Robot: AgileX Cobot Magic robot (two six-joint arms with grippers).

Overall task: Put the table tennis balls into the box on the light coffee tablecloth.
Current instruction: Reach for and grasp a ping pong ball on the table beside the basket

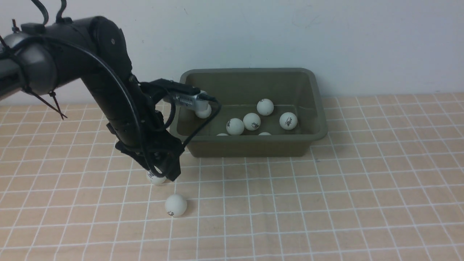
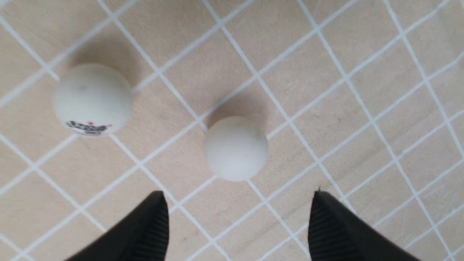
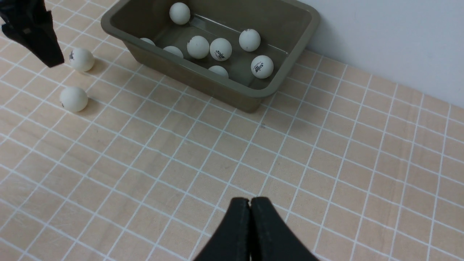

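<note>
As your left gripper [image 2: 239,195] hovers spread, empty, lower left in front view, a small white matte ball [image 2: 236,148] sits centred just beyond it; your right gripper [image 3: 250,203], clenched, lies farther.

The left arm [image 1: 108,72] is glossy black (cables [image 1: 60,11] zip-tied on), with grey joint [image 1: 32,69], silver camera [image 1: 188,99] and ribbed pincer [image 2: 239,195].

Illumination bright, even, diffuse. Short soft shadows lie beside the table tennis balls [image 2: 236,148] on the tablecloth [image 2: 326,72]. My left wrist view is blurred in parts; my front and right wrist views are sharper.
</note>
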